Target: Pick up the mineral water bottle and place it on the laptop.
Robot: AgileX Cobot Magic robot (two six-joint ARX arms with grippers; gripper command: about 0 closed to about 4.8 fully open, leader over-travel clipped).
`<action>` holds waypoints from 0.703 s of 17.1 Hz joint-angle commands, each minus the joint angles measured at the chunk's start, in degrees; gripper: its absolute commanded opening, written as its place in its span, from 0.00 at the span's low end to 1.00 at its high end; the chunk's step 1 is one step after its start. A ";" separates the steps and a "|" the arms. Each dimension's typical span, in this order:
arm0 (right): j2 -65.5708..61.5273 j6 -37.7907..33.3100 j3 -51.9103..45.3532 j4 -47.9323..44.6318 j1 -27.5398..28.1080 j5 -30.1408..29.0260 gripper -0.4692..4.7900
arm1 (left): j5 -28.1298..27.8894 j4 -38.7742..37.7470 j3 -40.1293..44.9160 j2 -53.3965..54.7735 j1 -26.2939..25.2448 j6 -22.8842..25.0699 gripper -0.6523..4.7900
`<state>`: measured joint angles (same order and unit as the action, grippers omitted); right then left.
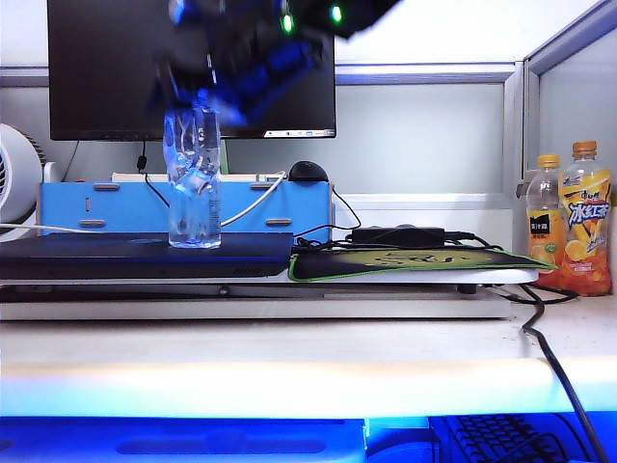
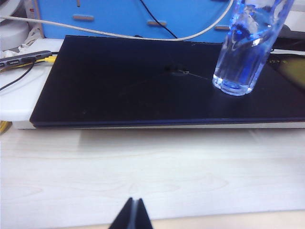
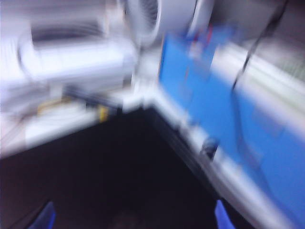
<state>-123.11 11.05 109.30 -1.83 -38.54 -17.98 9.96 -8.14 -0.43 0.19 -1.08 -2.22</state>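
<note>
One mineral water bottle [image 1: 194, 178] stands upright on one laptop [image 1: 145, 255]; two orange-drink bottles [image 1: 571, 218] stand well apart. Right gripper [image 1: 241, 72] jaws wide above it; left gripper [image 2: 132, 215] jaws closed over the table [image 2: 152, 171].

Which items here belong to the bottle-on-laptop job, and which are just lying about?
Job:
- mineral water bottle, upright on the laptop
- laptop
- right gripper, blurred above the bottle, fingers apart
- left gripper, idle over bare desk

Lying about:
- two orange-drink bottles
- monitor
- mouse pad
- power adapter
- blue box
- fan
</note>
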 commanded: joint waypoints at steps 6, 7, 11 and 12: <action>8.68 -0.04 9.57 -0.42 0.17 9.66 0.11 | 0.35 -0.33 0.02 -0.13 -0.02 0.09 0.12; 12.15 0.00 9.57 0.98 0.17 12.39 0.08 | 0.33 -0.35 0.02 -0.13 -0.02 0.09 0.12; 29.48 4.98 9.57 11.13 0.15 19.04 0.08 | 0.37 -0.35 0.02 -0.13 -0.02 0.07 0.12; 33.64 5.44 9.57 13.53 0.17 20.13 0.08 | 0.35 -0.35 0.02 -0.13 -0.02 0.07 0.12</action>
<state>-91.68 15.77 118.67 9.02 -38.33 0.71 9.96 -8.14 -0.43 0.19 -1.08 -2.22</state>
